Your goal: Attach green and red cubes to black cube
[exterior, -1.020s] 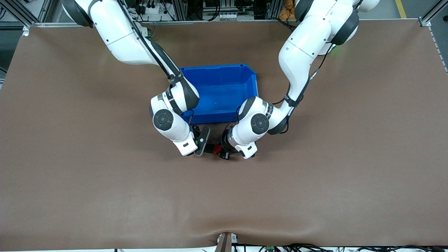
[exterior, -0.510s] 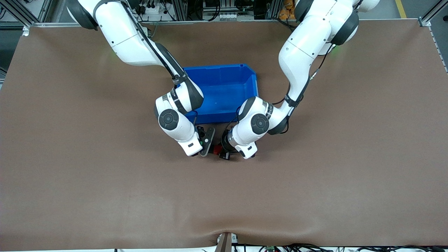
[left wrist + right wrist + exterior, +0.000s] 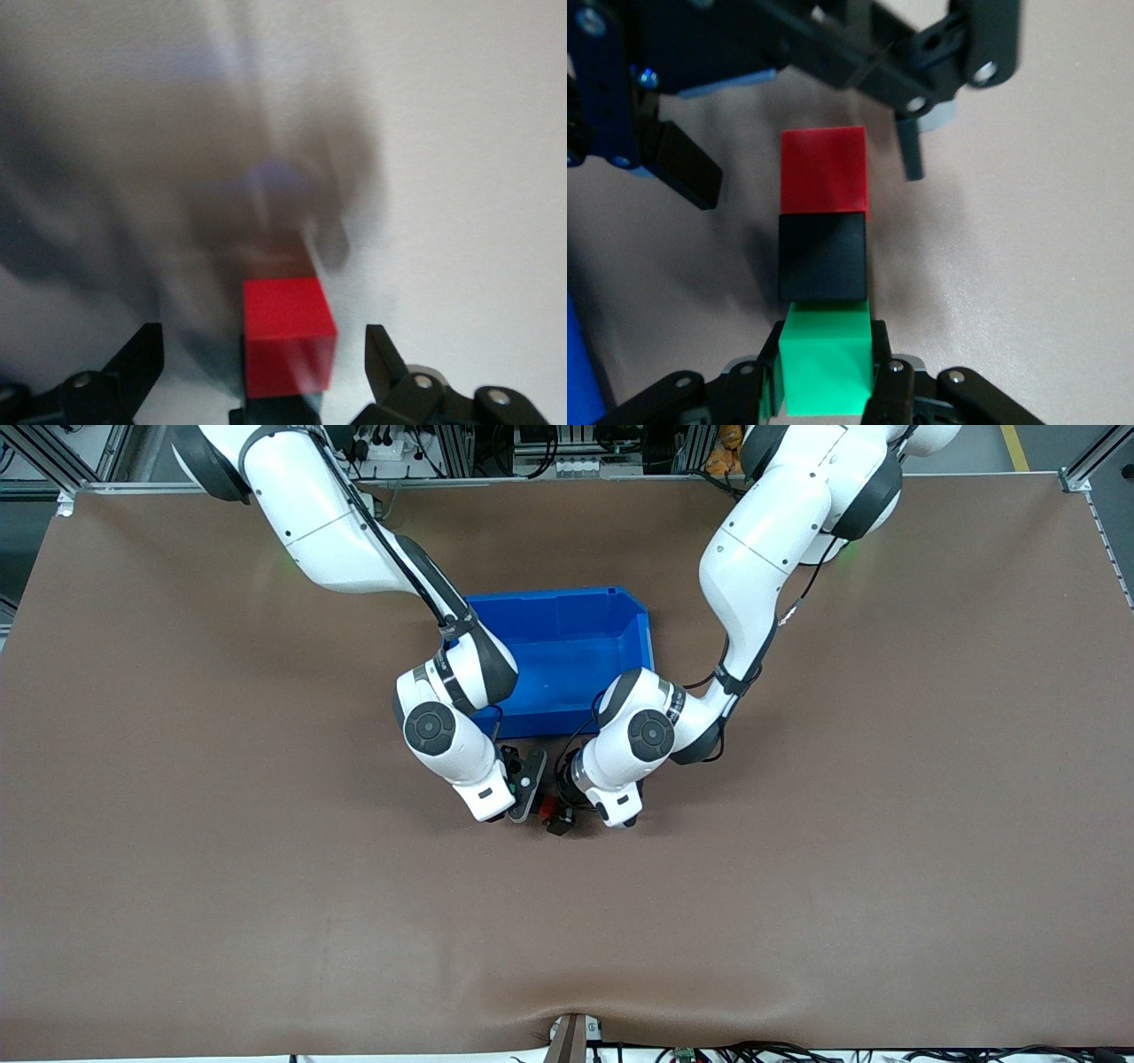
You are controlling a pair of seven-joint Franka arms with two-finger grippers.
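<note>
Blue bin (image 3: 567,655) is the landmark, sitting on the brown table (image 3: 177,824). Both arms reach down just in front of its camera-side wall. Right gripper (image 3: 824,390) is clamped on the green cube (image 3: 827,370); left gripper (image 3: 806,115) stands spread wide, fingers clear of the red cube (image 3: 824,170). Red, black cube (image 3: 822,258) and green sit in one row, faces touching, nearer the front camera than the bin. Joining looks about done; next call is likely a light squeeze to seat them, or letting go without tipping the row.
</note>
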